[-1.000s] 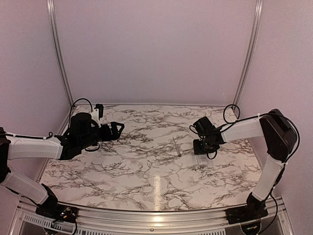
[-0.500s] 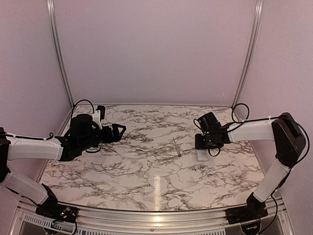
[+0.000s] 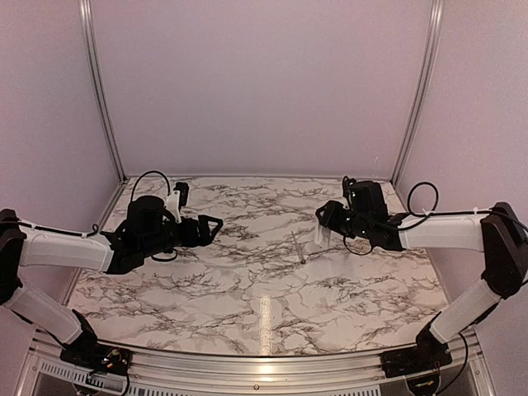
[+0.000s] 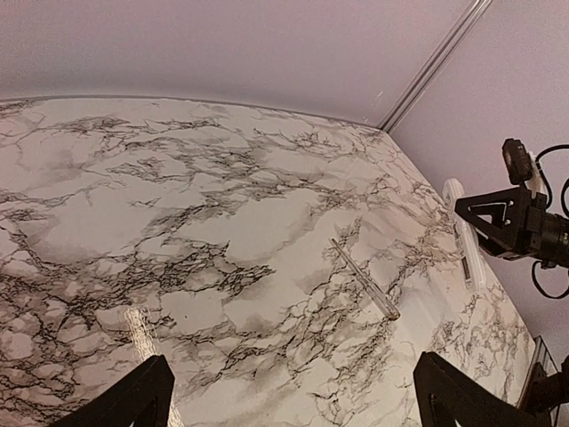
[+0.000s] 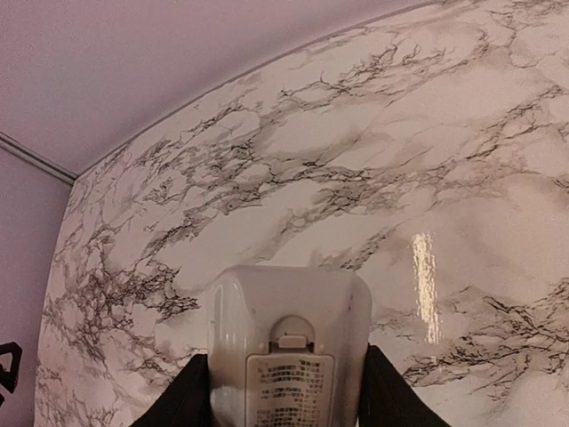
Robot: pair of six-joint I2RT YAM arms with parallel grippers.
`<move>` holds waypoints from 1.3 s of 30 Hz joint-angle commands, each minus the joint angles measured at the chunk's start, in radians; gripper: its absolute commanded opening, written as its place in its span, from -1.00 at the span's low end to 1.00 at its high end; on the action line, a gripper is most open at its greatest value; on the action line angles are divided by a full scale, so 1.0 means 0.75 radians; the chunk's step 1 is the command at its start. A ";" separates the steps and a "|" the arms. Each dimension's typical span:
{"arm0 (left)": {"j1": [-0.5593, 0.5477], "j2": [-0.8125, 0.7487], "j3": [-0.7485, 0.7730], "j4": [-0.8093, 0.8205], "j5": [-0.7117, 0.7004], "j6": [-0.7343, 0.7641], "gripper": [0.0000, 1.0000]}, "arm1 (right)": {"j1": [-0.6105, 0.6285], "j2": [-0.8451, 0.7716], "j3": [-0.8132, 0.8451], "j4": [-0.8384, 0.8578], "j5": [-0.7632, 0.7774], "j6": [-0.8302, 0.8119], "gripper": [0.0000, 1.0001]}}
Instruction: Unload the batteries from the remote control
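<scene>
The right pincer (image 3: 327,224) is clamped across the narrow sides of the slim white rectangular plastic remote control (image 5: 289,307). It holds the remote clear above the marble-patterned table (image 3: 247,289) on the right side. In the right wrist view the remote's back faces the camera. The hatch with its small latch tab looks to be still in place, so the batteries are not visible — presumably they sit inside. The left pincer (image 3: 213,228) stands wide open and empty, well apart from the remote on the left side of the table.

The main risk is the hold itself. The plastic is smooth and gripped only by its edges, so a push on the latch could twist the remote or make it slide out of the grip. If the hatch comes off in mid-air, the hatch and the batteries could drop onto the glossy table and roll away — perhaps out of reach. A thin grey rod (image 4: 364,277) lies on the table between the two arms, and a low pass could knock it. A misjudged approach could also make the two pincers collide.
</scene>
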 commanded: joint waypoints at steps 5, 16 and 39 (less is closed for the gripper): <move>-0.042 0.041 0.038 0.136 0.076 0.043 0.98 | 0.059 0.057 0.011 0.403 -0.169 0.292 -0.49; -0.105 0.076 -0.007 0.333 0.119 0.077 0.98 | 0.279 0.185 0.107 0.621 0.036 0.530 -0.46; -0.270 0.166 0.015 0.442 -0.033 0.218 0.98 | 0.522 0.353 0.265 0.781 0.272 0.793 -0.50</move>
